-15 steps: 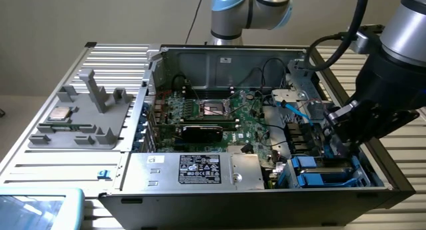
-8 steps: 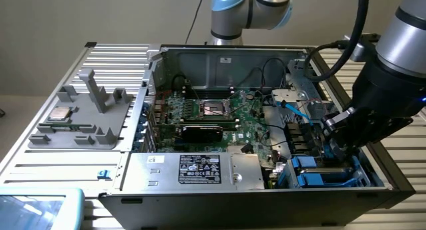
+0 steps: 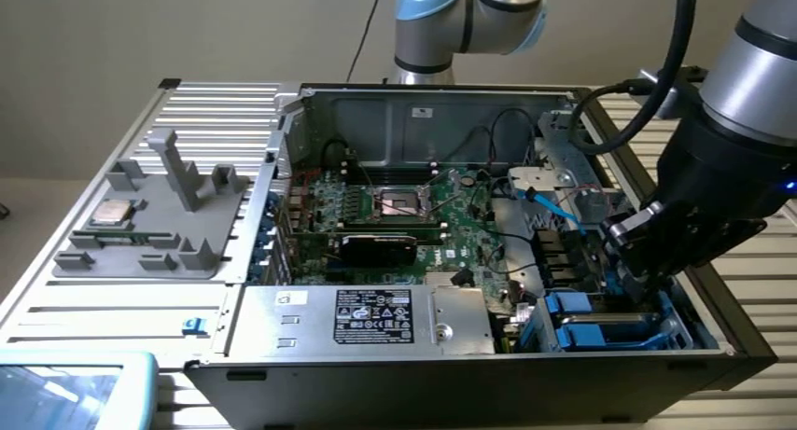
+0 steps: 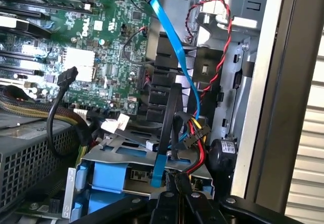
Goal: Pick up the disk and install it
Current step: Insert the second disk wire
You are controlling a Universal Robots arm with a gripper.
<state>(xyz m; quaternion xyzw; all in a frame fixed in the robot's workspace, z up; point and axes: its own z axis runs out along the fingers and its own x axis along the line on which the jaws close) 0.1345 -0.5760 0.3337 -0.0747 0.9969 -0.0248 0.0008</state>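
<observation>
From the exterior view, the black gripper [image 3: 648,262] hangs inside the open black computer case [image 3: 373,393], above the blue-railed silver disk [image 3: 598,323] seated in the corner bay; its fingers are shut

At the wrist view, the disk [image 4: 119,176] sits among cables, ready for connection

Plain beige wall [image 3: 187,29] — slatted metal table [image 3: 212,104].

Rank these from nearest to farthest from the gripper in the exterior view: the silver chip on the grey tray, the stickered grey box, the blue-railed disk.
1. Disk, just below the gripper.
2. Grey box, front middle.
3. Silver chip, far left on the tray.
</observation>
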